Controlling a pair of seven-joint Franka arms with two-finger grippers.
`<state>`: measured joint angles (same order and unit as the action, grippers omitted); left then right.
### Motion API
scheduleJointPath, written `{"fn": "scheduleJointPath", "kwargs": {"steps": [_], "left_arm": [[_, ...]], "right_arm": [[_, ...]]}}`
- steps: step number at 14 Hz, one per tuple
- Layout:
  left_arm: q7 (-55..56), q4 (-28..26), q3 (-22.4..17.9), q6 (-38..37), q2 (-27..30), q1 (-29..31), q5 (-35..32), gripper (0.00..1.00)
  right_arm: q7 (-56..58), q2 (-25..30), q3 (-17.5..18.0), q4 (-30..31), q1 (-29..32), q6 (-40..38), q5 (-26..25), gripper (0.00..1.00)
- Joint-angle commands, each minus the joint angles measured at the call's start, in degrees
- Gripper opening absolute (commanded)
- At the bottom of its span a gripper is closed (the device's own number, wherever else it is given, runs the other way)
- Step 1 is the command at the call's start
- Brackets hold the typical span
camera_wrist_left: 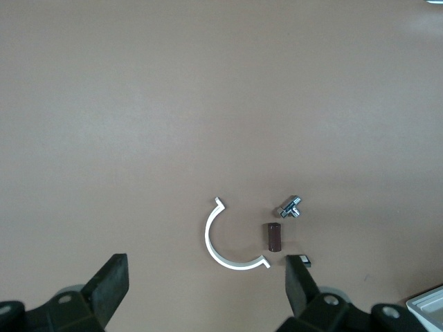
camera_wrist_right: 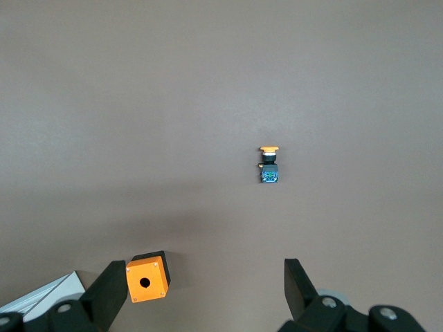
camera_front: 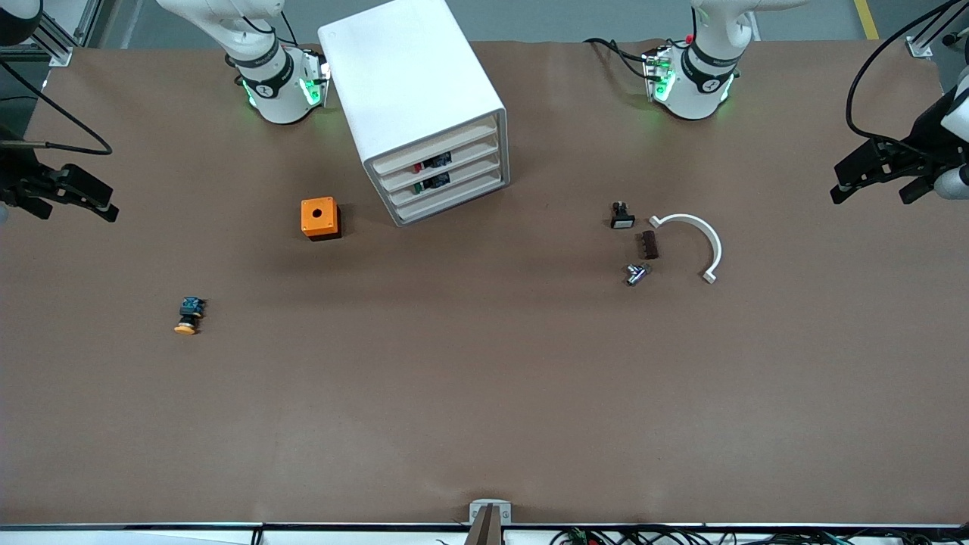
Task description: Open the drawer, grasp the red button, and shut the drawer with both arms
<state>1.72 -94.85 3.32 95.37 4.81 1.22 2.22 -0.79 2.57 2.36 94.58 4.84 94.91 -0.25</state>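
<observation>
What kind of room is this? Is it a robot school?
Probably a robot lab or test bench, not a home. Two white robot arms are bolted at the edge of a table covered in brown paper, a white drawer cabinet stands between them, and small hardware such as an orange box lies about.

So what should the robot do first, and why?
Probably bring the left gripper, open and waiting at the table's edge, over to the cabinet. All four drawers are shut, and the red button only peeks out of the second drawer. The right gripper waits open too.
</observation>
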Motion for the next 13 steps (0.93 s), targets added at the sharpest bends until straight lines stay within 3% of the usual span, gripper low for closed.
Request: {"fn": "scheduleJointPath", "kwargs": {"steps": [1,13], "left_arm": [[0.21,0.99,-0.24,-1.42,-0.16,-0.43,-0.82,1.00],[0.47,1.77,-0.68,-1.42,-1.99,-0.16,-0.73,1.00]], "right_arm": [[0.17,1.56,0.28,1.31,0.61,0.01,0.96,1.00],[0.17,1.47,0.28,1.31,0.61,-0.25,0.96,1.00]]}}
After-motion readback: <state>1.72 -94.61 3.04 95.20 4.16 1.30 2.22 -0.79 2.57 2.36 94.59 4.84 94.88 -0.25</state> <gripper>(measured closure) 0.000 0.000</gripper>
